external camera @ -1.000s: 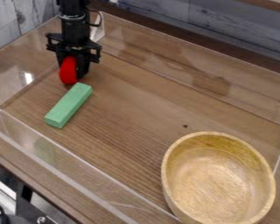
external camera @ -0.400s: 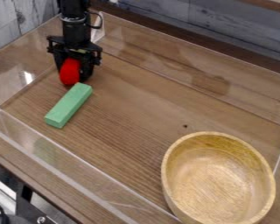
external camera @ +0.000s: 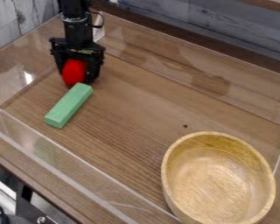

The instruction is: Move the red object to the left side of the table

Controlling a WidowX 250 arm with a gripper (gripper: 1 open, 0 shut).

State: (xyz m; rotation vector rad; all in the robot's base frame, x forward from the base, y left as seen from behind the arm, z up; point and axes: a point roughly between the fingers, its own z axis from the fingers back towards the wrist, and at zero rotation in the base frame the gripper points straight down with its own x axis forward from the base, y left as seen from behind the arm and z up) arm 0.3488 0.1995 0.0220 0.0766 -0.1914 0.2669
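- The tool (external camera: 76, 73) is seen spread wide, its fingers standing either side of the red object (external camera: 74, 73) without gripping it.
- The red object is set on the desk (external camera: 166, 96), just beside the green block (external camera: 67, 105).

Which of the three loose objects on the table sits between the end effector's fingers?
The red object, a small rounded toy at the table's left side. The green block lies just in front of it, and the wooden bowl sits far off at the right corner.

The small red object (external camera: 73, 73) rests on the wood-grain table (external camera: 166, 105) near its left wall.
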